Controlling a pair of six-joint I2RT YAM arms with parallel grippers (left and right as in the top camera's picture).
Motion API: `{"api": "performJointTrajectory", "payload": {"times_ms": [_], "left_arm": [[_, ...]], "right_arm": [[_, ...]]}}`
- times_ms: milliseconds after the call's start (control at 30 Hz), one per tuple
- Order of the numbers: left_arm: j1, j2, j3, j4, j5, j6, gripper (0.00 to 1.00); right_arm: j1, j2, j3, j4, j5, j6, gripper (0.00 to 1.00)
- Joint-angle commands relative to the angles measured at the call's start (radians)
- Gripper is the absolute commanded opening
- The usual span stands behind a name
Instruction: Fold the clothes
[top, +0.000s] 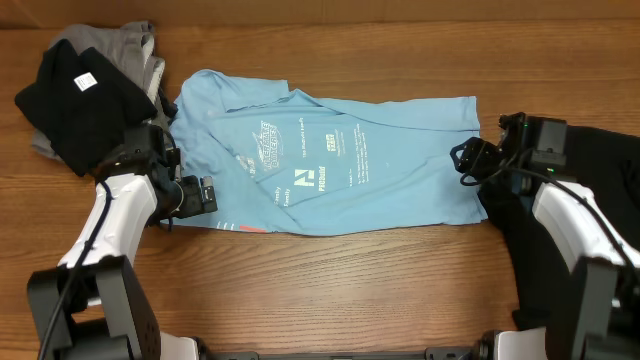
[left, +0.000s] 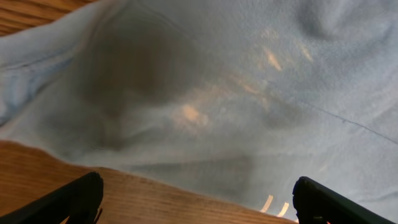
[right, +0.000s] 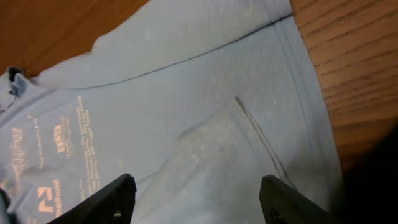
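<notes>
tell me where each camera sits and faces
Overhead: above the wooden table, looking down on the light blue cotton T-shirt; left gripper and right gripper show.
Left wrist: behind the left gripper, facing the shirt's edge; open fingers show.
Right wrist: behind the right gripper, facing the shirt's lettering; open fingers show.
All three share the blue shirt.

Arms (top: 112, 218): white shells, black joints, black cables.

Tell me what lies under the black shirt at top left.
A grey shirt lies under the black shirt, showing past its upper and left edges. Most of the grey one is covered, so its layout, and anything further beneath, cannot be seen.
</notes>
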Motion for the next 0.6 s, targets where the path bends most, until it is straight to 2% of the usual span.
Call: {"api": "performJointTrajectory", "payload": {"times_ms": [0, 167, 333, 400, 500, 567], "left_arm": [[0.0, 0.043, -0.009, 0.018, 0.044, -0.016, 1.0], [-0.001, 0.089, -0.009, 0.017, 0.05, -0.017, 1.0], [-0.001, 0.106, -0.009, 0.014, 0.053, -0.016, 1.0], [-0.001, 0.106, -0.009, 0.017, 0.053, -0.016, 1.0], [-0.001, 0.106, -0.009, 0.019, 0.053, -0.016, 1.0], [-0.001, 0.106, -0.009, 0.019, 0.053, -0.015, 1.0]], "right_arm": [[0.002, 0.087, 0.016, 0.045, 0.02, -0.022, 0.69], [0.002, 0.191, 0.016, 0.087, 0.021, -0.022, 0.66], [0.002, 0.207, 0.017, 0.085, 0.014, -0.022, 0.5], [0.002, 0.207, 0.018, 0.082, -0.002, -0.022, 0.4], [-0.006, 0.205, 0.023, 0.065, -0.012, -0.023, 0.32], [-0.014, 0.205, 0.036, 0.041, -0.012, -0.023, 0.22]]}}
